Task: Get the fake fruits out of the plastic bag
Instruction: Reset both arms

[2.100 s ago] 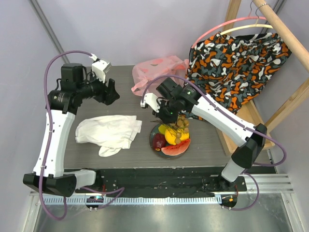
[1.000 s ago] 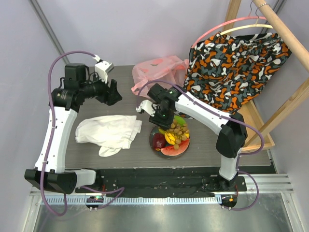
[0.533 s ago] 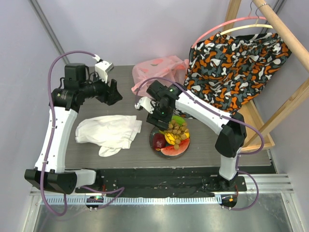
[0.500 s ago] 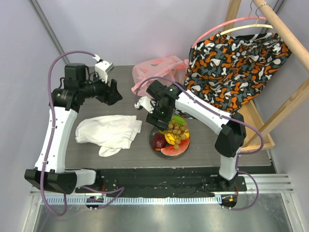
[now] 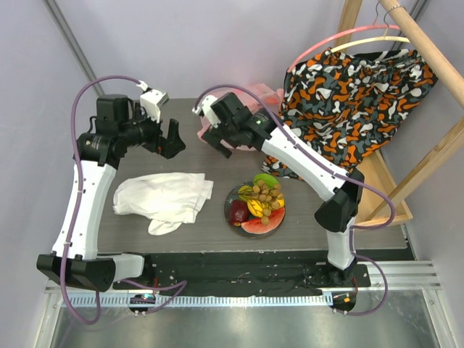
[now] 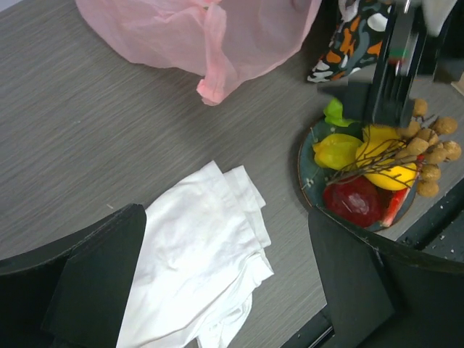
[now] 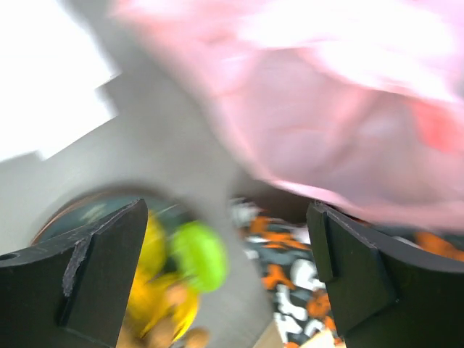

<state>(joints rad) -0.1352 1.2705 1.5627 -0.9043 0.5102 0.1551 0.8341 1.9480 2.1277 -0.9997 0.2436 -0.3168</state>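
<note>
The fake fruits lie heaped on a dark plate [image 5: 230, 217]: red apple [image 5: 238, 212], yellow pieces [image 5: 255, 206], green piece [image 5: 264, 180], watermelon slice [image 5: 262, 225] and brownish grapes [image 5: 268, 194]. The left wrist view shows the same pile, with the apple [image 6: 355, 199] and grapes [image 6: 429, 156]. The pink plastic bag [image 6: 203, 36] lies crumpled at the back of the table, and in the top view my right arm hides most of that bag [image 5: 267, 93]. My right gripper [image 5: 216, 138] hangs open over the bag's front edge, nothing between its fingers. My left gripper [image 5: 174, 139] hovers open to the left, holding nothing.
A folded white cloth [image 5: 163, 197] lies on the table's left half, under the left gripper's view. Orange-black patterned fabric [image 5: 355, 98] hangs from a hanger at the right, its lower end reaching the table behind the plate. The right wrist view is motion-blurred.
The right gripper has lifted off the plate and swung back toward the pink bag, opening wide, with the grapes left on the plate. The left gripper's jaws have spread wider.
</note>
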